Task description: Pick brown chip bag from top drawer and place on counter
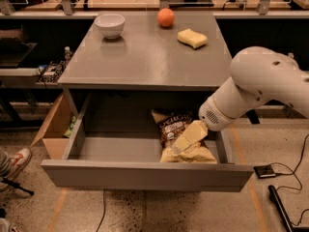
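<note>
1. Looks like the grab step. The gripper (pixel 186 140) is down inside the open drawer (pixel 145 175), right-hand side, still moving above the bag (pixel 169 124).
2. Honestly can't tell if the gripper is open or closed, or if it has hold of the bag yet.
3. Next move, I reckon, needs a firm pinch on that crinkly bag. Then it has to come out forward, clear of the counter (pixel 145 62) edge, before going up and onto it.
4. Containers: the bag is the only thing I can see in the drawer. The bowl (pixel 109 24) on the counter shows nothing inside. The box (pixel 53 124) on the floor to the left has something green in it.
</note>
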Robot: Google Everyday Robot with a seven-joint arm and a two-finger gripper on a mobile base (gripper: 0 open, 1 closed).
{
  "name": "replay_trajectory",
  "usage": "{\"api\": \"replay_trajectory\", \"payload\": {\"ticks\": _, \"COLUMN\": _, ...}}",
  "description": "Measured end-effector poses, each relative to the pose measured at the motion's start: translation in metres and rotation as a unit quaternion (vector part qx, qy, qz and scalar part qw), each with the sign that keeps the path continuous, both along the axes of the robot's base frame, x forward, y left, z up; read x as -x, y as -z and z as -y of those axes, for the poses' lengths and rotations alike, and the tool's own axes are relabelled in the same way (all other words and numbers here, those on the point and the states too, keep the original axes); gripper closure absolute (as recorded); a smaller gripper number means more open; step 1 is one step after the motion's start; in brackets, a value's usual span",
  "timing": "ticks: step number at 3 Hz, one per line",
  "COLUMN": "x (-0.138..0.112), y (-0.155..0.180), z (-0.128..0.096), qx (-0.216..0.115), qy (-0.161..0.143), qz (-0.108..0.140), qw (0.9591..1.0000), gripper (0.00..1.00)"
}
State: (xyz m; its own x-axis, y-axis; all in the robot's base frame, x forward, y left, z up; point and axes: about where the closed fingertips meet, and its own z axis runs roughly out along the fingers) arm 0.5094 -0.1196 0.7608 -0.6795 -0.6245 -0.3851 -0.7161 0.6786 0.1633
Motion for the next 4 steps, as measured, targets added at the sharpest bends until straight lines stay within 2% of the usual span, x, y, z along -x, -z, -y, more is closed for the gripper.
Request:
{"api": "replay_trajectory", "payload": {"ticks": 1, "x": -0.013, "y": 0.016, "z": -0.009, "qx": -0.01, "qy": 0.02, "qz": -0.008, "qw": 0.9997, "gripper": 0.0}}
{"api": "replay_trajectory", "payload": {"ticks": 2, "x": -0.026, "y": 0.034, "z": -0.014, "qx": -0.017, "qy": 0.057, "qz": -0.015, "qw": 0.9981, "gripper": 0.0}}
{"api": "replay_trajectory", "payload": {"ticks": 4, "x": -0.045, "y": 0.067, "z": -0.013, "qx": -0.01, "qy": 0.114, "qz": -0.016, "qw": 0.9933, "gripper": 0.0}}
